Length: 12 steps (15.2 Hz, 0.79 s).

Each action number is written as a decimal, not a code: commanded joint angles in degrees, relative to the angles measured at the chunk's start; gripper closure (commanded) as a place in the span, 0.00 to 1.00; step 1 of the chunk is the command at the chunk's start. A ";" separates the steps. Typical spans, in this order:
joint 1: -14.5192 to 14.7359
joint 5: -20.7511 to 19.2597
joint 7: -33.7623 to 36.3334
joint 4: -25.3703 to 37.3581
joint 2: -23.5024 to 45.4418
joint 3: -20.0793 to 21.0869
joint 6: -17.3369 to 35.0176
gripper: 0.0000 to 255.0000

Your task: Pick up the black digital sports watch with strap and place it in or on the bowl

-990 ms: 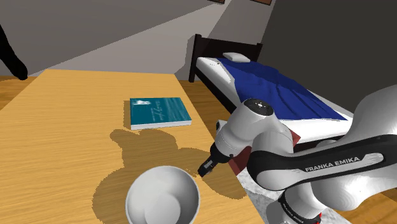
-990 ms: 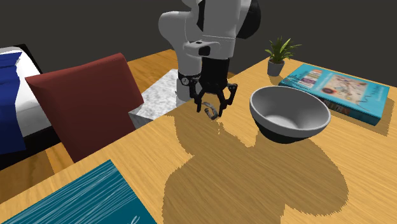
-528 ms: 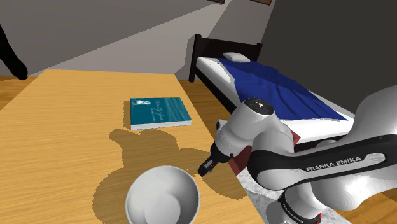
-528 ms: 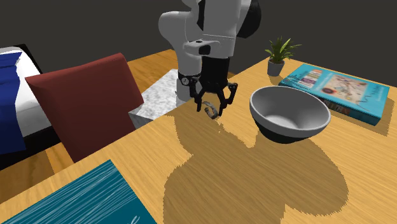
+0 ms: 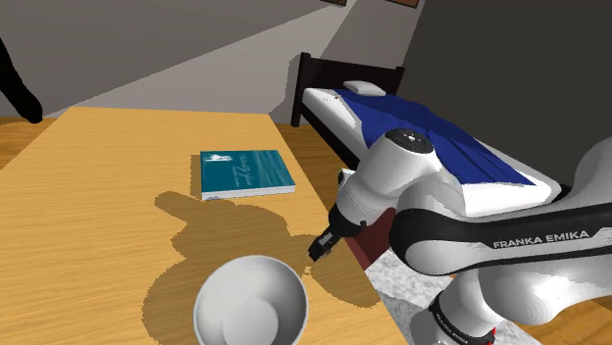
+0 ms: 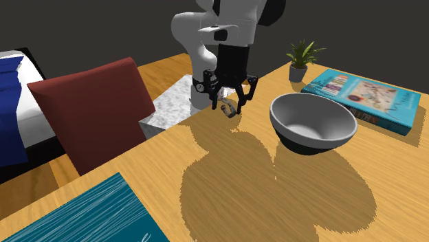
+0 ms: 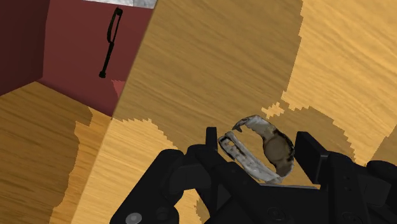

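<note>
Watch point(image 7: 264, 149), mottled grey in the wrist view, sat clamped in the tool point(image 7: 259, 156) above the worktop point(image 6: 275, 206) edge; the second exterior view showed the bowl point(image 6: 323, 127) near.

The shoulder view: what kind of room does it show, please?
Most likely a bedroom in a home. A bed with a blue cover and a white pillow stands beyond a wooden table, on which a teal book lies.
</note>
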 commanded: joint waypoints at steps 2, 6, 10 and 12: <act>0.13 -0.48 -0.12 1.42 -1.98 -0.93 -3.39 1.00; 0.06 -1.24 -0.43 3.41 -4.11 -2.22 -7.47 1.00; -0.13 -2.04 -0.70 5.61 -5.80 -3.43 -11.30 1.00; -0.25 -2.44 -0.82 6.78 -6.48 -4.00 -13.13 1.00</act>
